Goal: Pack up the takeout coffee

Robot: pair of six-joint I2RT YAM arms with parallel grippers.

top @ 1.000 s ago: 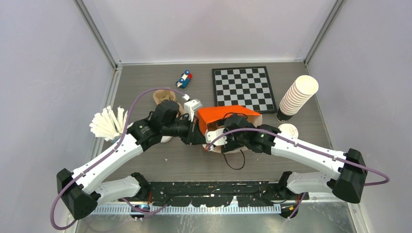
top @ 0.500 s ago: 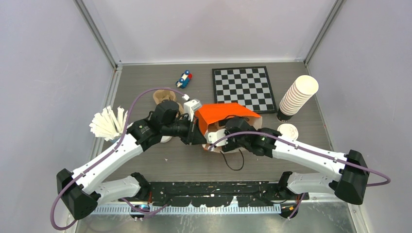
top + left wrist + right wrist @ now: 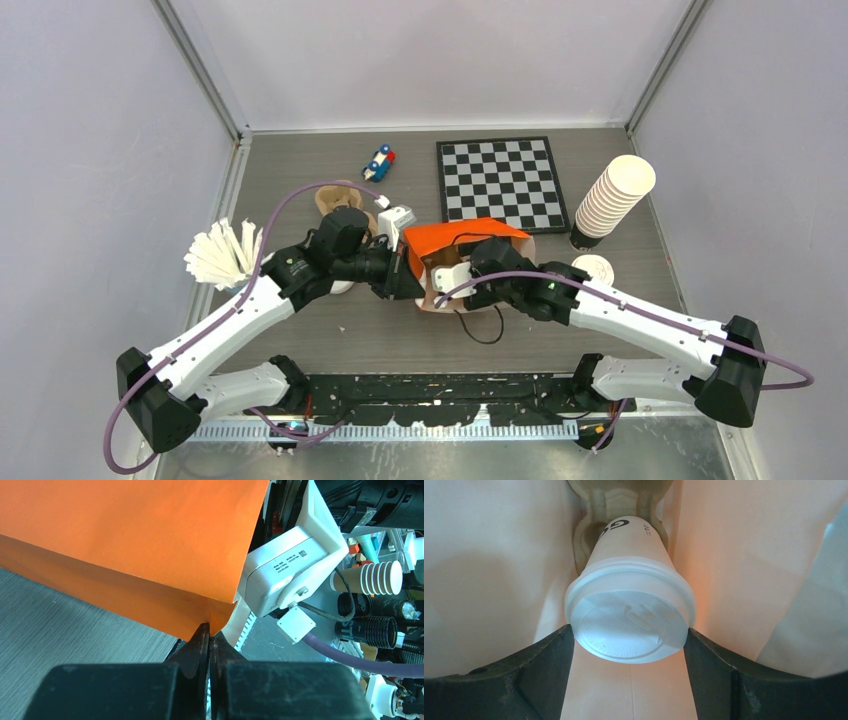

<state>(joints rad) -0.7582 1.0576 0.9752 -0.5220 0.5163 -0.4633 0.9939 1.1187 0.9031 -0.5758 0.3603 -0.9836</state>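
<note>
The orange paper bag [image 3: 462, 234] stands tipped mid-table, its mouth toward the arms. My left gripper [image 3: 409, 272] is shut on the bag's edge; in the left wrist view its closed fingertips [image 3: 210, 631] pinch the orange paper [image 3: 125, 540]. My right gripper [image 3: 452, 282] reaches into the bag's mouth. In the right wrist view the takeout coffee [image 3: 630, 615], a white cup with a white sip lid, sits between my right gripper's [image 3: 628, 634] fingers, which touch the lid's rim on both sides. The cup's base points at a pulp cup carrier [image 3: 616, 500] deep inside the bag.
A chessboard [image 3: 500, 183] lies behind the bag. A tall stack of white cups [image 3: 612, 198] and a loose lid [image 3: 594, 268] are to the right. A toy car [image 3: 379, 162], a brown pulp carrier [image 3: 335, 196] and a white fan-shaped bundle [image 3: 220, 255] are to the left. A black cord [image 3: 482, 335] lies in front.
My right gripper has moved slightly up and to the right with the cup. The bag's top has shifted slightly. The left arm has held still.
</note>
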